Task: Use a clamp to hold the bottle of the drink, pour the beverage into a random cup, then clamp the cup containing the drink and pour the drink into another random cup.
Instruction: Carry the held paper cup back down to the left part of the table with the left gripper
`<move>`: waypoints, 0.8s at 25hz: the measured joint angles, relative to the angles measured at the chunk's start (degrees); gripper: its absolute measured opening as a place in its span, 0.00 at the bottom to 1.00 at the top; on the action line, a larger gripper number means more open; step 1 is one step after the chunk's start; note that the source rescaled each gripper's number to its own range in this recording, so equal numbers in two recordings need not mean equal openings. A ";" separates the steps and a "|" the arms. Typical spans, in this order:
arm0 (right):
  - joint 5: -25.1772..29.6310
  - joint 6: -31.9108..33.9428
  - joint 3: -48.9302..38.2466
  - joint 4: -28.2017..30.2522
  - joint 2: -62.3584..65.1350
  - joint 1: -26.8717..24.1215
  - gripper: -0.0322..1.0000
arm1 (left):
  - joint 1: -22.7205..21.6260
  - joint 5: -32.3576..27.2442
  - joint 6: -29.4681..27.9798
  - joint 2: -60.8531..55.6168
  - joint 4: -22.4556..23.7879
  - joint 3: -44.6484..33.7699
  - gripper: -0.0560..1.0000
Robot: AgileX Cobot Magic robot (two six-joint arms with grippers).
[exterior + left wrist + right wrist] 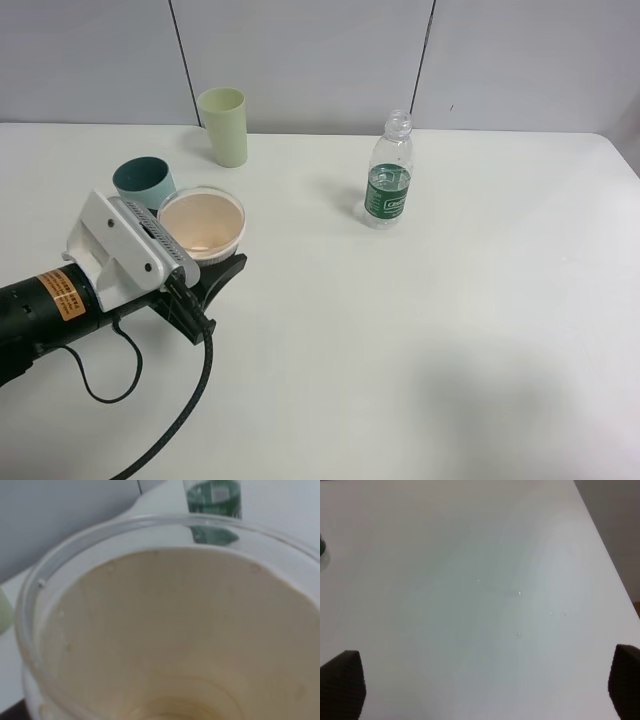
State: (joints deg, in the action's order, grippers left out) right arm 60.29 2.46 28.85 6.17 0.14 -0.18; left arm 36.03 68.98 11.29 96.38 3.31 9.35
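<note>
My left gripper (pixel 212 272) is shut on the cup (pixel 202 222), a short cup with a white rim band and beige inside, held low over the table on the left. The left wrist view looks straight into the cup (pixel 170 630); a little clear liquid seems to lie at its bottom. The teal tumbler (pixel 143 181) stands right behind the held cup, apart from it. The clear bottle (pixel 388 172) with a green label stands upright and uncapped at centre right; its label also shows in the bottle (pixel 213 497) beyond the cup's rim. My right gripper (pixel 480 687) is open over bare table.
A pale yellow-green tumbler (pixel 223 126) stands at the back left near the wall. The left arm's black cable (pixel 190 400) trails over the white table (pixel 450 330) toward the front edge. Small water drops (pixel 520 594) lie on the table below the right gripper.
</note>
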 joint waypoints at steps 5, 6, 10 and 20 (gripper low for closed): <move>0.00 0.00 0.00 0.00 0.00 0.00 1.00 | 0.00 0.00 -0.07 2.42 0.36 0.02 0.05; 0.00 0.00 0.00 0.00 0.00 0.00 1.00 | 0.00 0.00 -0.07 2.81 0.48 0.02 0.05; 0.00 0.00 0.00 0.00 0.00 0.00 1.00 | 0.00 0.00 -0.07 3.45 1.10 0.02 0.05; 0.00 0.00 0.00 0.00 0.00 0.00 1.00 | 0.00 0.00 -0.09 3.51 2.67 0.02 0.05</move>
State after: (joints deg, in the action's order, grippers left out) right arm 60.29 2.46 28.85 6.17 0.14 -0.18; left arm 36.03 68.98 11.20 99.89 5.98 9.37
